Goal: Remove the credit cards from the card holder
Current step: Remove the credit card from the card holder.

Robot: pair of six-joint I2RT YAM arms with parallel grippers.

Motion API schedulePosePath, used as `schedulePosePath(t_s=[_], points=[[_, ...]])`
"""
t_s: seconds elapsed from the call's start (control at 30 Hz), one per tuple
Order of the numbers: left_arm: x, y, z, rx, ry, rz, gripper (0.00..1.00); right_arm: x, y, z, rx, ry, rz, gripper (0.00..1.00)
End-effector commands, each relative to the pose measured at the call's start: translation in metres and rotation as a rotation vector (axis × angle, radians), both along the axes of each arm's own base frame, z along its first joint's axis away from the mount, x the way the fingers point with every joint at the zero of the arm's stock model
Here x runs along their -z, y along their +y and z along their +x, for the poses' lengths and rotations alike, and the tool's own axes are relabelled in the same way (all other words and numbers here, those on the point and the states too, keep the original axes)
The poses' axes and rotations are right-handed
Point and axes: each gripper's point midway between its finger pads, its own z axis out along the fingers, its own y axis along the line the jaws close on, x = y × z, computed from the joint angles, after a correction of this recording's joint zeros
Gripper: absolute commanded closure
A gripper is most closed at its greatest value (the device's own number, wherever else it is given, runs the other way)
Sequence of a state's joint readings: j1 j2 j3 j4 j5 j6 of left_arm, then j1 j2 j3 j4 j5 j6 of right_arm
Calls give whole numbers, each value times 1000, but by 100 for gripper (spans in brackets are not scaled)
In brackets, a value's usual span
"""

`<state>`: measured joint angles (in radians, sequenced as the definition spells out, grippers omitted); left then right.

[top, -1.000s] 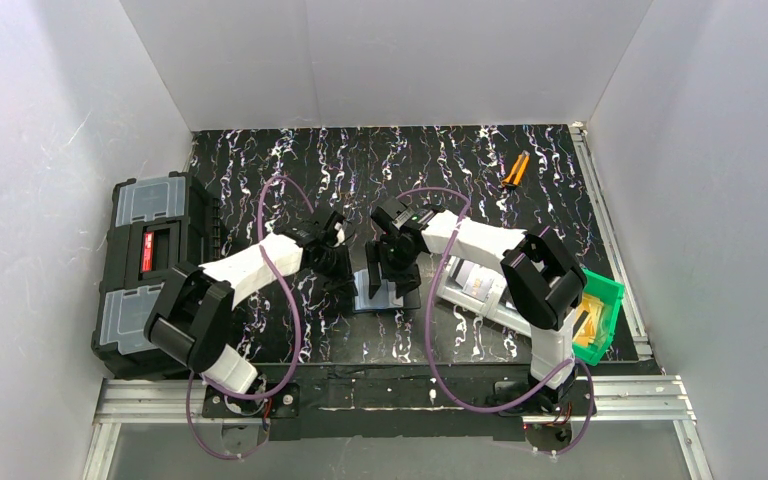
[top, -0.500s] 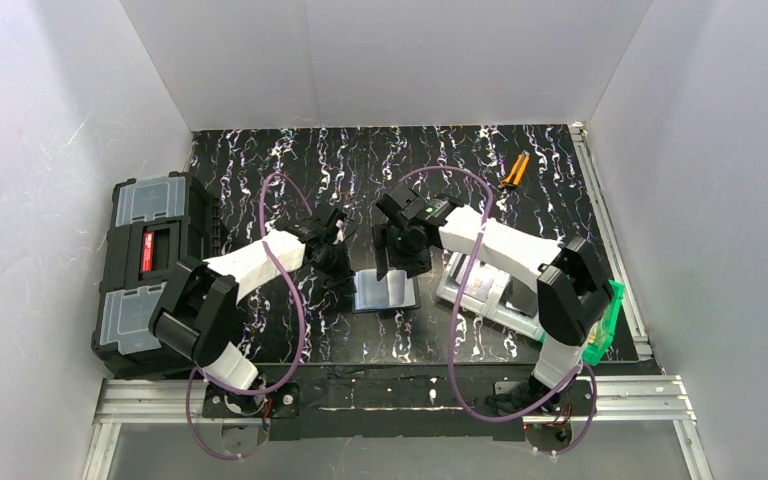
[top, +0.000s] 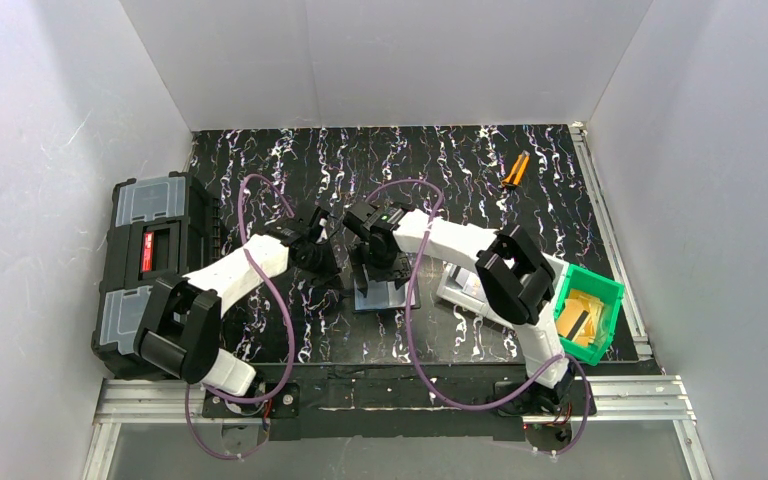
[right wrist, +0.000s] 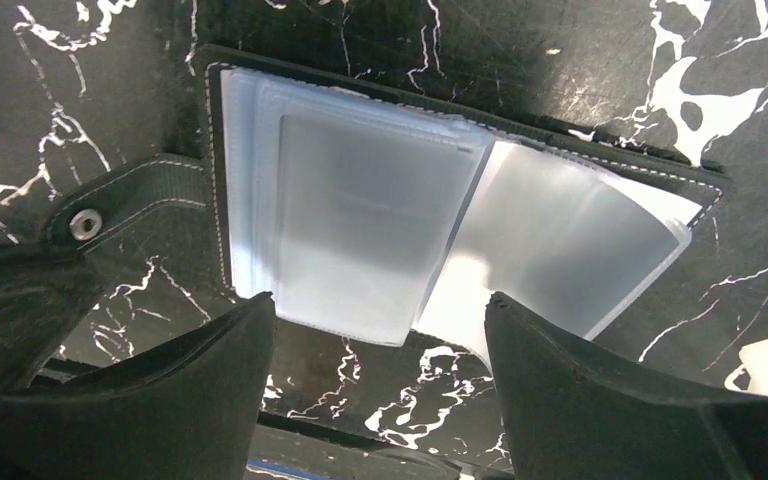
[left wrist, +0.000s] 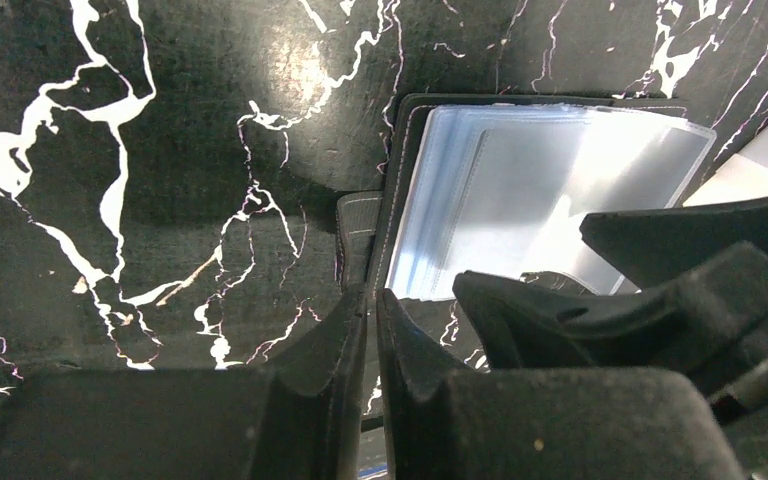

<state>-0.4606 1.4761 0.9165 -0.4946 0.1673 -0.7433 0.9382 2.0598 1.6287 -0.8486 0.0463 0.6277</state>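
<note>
Arms, two, meet over one card holder (top: 378, 297) lying open mid-desk (top: 290, 160) and hide most of it. One orange-tan card (top: 588, 301) lies in one green bin (top: 602, 280).

In the left wrist view, the left end effector (left wrist: 371, 320) is clenched on the holder's black edge, and dark fingers cover the holder's lower right.

In the right wrist view, the right end effector (right wrist: 375, 310) is spread wide, grasping nothing, over the clear pockets (right wrist: 360, 210). Cards inside cannot be told from sleeves.

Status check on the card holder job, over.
Left claw shut at edge of card holder. Right claw open above it. Holder lies open, pale card in front sleeve. Nothing blocking.
</note>
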Motion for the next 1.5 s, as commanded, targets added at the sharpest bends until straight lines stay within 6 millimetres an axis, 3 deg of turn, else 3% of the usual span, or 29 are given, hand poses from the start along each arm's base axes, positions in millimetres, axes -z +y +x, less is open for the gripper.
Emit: schedulePosePath(t_s=[0.0, 0.3, 0.77, 0.87, 1.1, 1.47], points=[[-2, 9, -10, 0, 7, 14, 92, -4, 3, 5, -10, -7, -9, 17], [-1, 1, -8, 20, 23, -20, 92, 25, -3, -1, -20, 40, -62, 24], [1, -23, -10, 80, 43, -66, 93, 44, -18, -14, 53, 172, 70, 77], [2, -31, -9, 93, 49, -66, 92, 47, -18, -16, 71, 214, 125, 84], [14, -48, -5, 121, 67, -68, 92, 54, -23, -20, 105, 289, 197, 89], [33, -72, 3, 151, 80, -80, 93, 48, -23, -17, 109, 300, 262, 89]])
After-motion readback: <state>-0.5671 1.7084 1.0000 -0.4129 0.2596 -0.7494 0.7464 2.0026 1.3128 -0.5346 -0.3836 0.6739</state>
